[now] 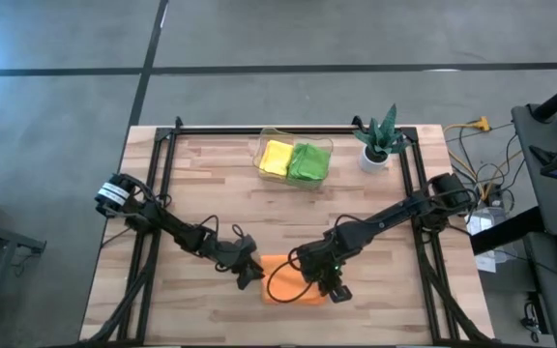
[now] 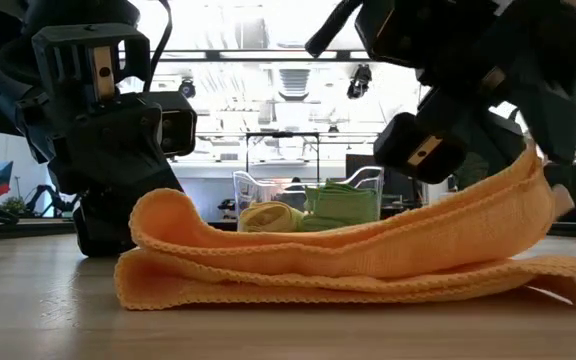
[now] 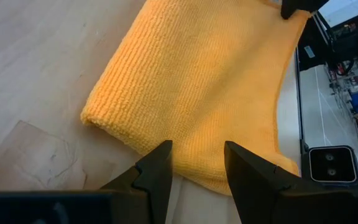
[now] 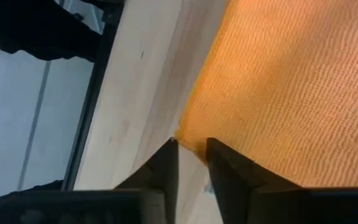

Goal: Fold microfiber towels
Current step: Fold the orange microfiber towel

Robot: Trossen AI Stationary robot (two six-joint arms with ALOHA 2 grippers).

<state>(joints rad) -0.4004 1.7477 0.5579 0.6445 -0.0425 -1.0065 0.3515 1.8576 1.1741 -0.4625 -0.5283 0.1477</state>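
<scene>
An orange microfiber towel [image 1: 286, 282] lies folded in layers near the table's front edge. Its top layer rises at the right end [image 2: 530, 178], up to my right gripper [image 1: 335, 287], which is opening to let go of it. My left gripper [image 1: 250, 272] is part shut at the towel's left folded edge [image 3: 129, 134], with its fingertips [image 3: 158, 167] at the cloth. A yellow towel [image 1: 277, 157] and a lime green towel [image 1: 309, 162] lie in a clear bin at the back. My left gripper's part-shut fingers are at the towel's left end; I cannot tell whether they touch it. My right gripper is parting its two fingertips at the edge of the top layer [image 4: 188, 140] at the towel's right end. The fingers slant down from the right. That end is lifted, and the layer sags slack down onto the layers on the table.
The clear bin [image 1: 294, 143] stands at the back centre of the wooden table. A spiky green plant in a white pot [image 1: 376, 145] stands at the back right. Black frame rails [image 1: 159, 193] run along the table's left, right and far sides.
</scene>
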